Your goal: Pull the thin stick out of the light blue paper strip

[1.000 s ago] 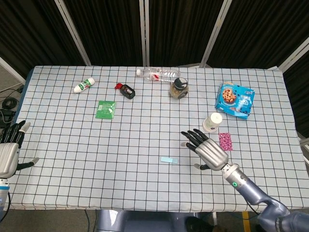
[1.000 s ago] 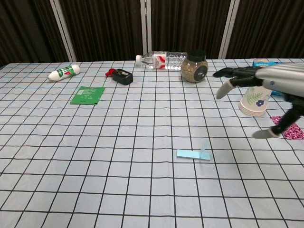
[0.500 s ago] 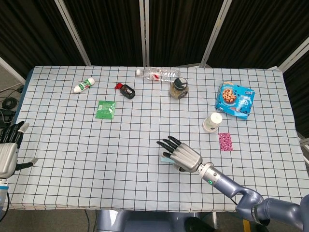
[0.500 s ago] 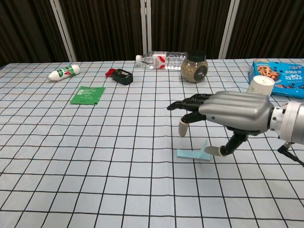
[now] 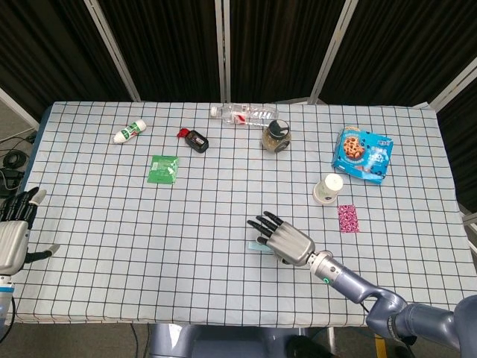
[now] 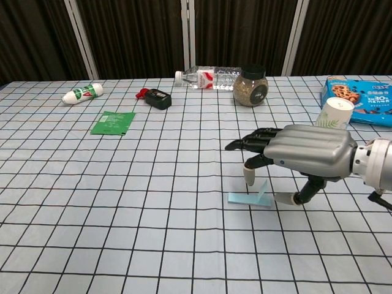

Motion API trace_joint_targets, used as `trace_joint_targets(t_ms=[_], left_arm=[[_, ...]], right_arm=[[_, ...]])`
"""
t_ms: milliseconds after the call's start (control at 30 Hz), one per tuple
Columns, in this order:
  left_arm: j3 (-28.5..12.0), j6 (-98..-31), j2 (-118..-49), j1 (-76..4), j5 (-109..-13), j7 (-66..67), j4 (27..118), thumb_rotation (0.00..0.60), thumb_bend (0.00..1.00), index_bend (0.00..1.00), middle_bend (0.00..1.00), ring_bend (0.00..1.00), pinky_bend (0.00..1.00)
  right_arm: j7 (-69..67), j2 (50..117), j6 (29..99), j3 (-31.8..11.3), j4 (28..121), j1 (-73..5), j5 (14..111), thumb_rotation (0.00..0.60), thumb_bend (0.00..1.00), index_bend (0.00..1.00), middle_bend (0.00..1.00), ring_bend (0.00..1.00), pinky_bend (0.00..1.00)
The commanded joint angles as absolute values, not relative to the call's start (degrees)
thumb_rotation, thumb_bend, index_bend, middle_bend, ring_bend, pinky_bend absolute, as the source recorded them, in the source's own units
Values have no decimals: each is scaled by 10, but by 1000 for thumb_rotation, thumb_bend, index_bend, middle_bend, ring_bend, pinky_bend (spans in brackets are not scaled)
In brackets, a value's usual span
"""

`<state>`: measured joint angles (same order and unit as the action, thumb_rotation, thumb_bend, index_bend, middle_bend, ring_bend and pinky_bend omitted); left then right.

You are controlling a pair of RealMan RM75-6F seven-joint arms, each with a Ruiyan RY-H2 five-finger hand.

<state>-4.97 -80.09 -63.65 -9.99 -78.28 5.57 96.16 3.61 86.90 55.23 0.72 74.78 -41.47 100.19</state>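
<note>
Lower centre of the head view: my right hand (image 5: 287,240) now hangs directly over the light blue strip (image 6: 248,199), after sweeping in over the past second from beside the paper cup (image 5: 327,189) at right of centre. In the last half second it has barely shifted, only settling lower, so I judge the approach done and the pinch about to begin. In the chest view the fingers (image 6: 251,177) are spread and a little curled, gripping nothing; one fingertip points down just above the strip, and the thumb sits low just right of the strip's right end. I cannot tell whether either touches the paper. The strip lies flat on the checked cloth (image 6: 122,202), with the stick (image 6: 264,190) rising at a slant from its right end, between thumb and fingers. The strip and stick lie where they were a second ago, so the stick is not yet pulled. My left hand (image 5: 13,235) sits at the far left edge of the head view, fingers apart and empty, unchanged, well away from the work. If the strip needs pinning while the stick comes out, that hand has about half the table width to cross. The bottle (image 5: 244,114), jar (image 5: 277,136) and biscuit box (image 5: 363,154) rest along the upper part of the frame.
</note>
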Motion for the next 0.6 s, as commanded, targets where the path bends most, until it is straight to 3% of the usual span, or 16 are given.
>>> trace_joint_targets(t_ms=[33, 600], left_arm=[[-49, -800, -638, -100, -784, 57, 961, 600, 0, 0, 0, 0, 0], [-50, -800, -640, -100, -784, 63, 961, 600, 0, 0, 0, 0, 0]], right_arm=[[30, 873, 558, 12, 738, -414, 1001, 600, 309, 446, 27, 0, 0], [-6, 897, 586, 20, 698, -415, 995, 600, 371, 610, 80, 0, 0]])
